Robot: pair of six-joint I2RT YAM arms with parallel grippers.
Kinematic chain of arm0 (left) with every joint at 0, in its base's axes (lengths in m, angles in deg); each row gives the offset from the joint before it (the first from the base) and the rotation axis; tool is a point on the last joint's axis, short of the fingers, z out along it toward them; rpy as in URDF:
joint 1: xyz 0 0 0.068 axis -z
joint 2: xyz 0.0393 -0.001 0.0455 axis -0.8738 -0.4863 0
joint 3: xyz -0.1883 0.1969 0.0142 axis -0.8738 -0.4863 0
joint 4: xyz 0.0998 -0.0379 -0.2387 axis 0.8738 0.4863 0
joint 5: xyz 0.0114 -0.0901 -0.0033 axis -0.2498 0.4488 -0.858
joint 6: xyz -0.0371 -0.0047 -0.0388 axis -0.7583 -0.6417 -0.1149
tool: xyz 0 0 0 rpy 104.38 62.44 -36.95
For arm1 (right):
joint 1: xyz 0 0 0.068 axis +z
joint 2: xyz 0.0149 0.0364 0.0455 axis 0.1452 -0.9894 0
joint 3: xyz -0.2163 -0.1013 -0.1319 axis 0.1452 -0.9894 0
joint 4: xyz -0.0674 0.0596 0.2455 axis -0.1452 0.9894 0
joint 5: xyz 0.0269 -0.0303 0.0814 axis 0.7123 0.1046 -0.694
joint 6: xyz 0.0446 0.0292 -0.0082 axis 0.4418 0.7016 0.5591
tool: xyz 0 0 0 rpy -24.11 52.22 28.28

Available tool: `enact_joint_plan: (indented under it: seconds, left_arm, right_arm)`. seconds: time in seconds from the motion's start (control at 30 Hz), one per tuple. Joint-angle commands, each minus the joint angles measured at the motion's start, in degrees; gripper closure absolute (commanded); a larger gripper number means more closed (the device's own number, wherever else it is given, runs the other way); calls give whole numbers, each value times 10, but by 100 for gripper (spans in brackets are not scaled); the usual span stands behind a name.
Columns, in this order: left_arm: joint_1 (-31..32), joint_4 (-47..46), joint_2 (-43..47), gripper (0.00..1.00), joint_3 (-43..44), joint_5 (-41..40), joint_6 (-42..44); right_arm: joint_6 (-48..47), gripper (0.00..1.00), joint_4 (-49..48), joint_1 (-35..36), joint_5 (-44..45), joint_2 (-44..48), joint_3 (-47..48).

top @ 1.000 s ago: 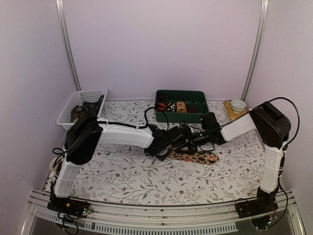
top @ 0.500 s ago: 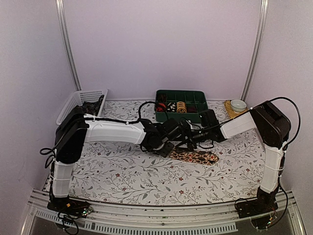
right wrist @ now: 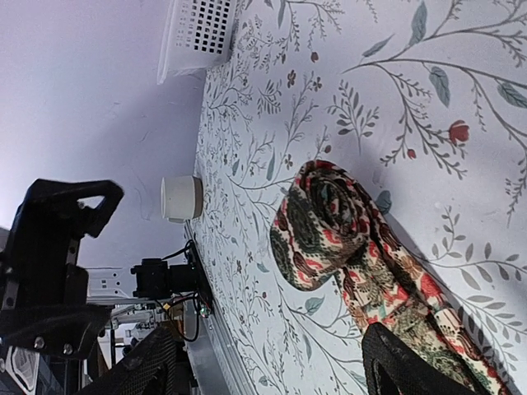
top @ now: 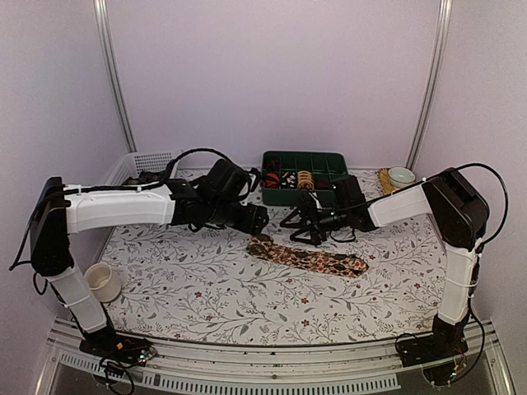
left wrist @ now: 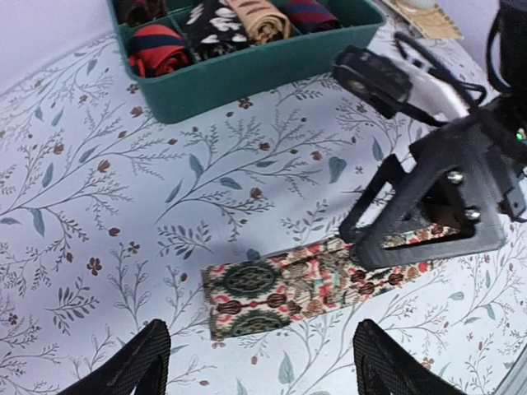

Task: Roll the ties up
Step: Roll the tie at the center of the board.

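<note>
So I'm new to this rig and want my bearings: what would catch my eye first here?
A floral tie lies mid-table, its left end curled into a loose start of a roll. The left gripper and right gripper hang open just behind it. Farther back, a green tray holds rolled ties.

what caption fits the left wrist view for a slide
Open left gripper above the brown floral fabric tie, its end loosely rolled; green plastic tray of rolled ties behind.

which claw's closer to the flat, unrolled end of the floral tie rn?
Right. The right claw hovers partway along the tie, short of its flat end. The left claw is farther off, behind the rolled end.
</note>
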Motion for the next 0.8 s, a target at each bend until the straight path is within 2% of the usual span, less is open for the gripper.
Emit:
enact_joint_plan:
  seconds: [0.0,0.2,0.37,0.53,0.77]
  left_arm:
    - [-62,-80,32,23,-84,102,-36]
    - [-147,-217,50,18,-201,251,-95]
    - [-184,-320,31,19,-256,339,-137]
    - [-205,-413,11,19,-285,400,-178]
    - [-208,-437,-17,19,-280,425,-195]
  right_arm:
    - [12,22,-24,24,8,13,33]
    - [38,24,-59,53,13,-32,72]
    - [61,25,-77,69,11,-70,106]
    - [60,25,-65,72,18,-103,124]
    - [59,26,-51,72,15,-135,123]
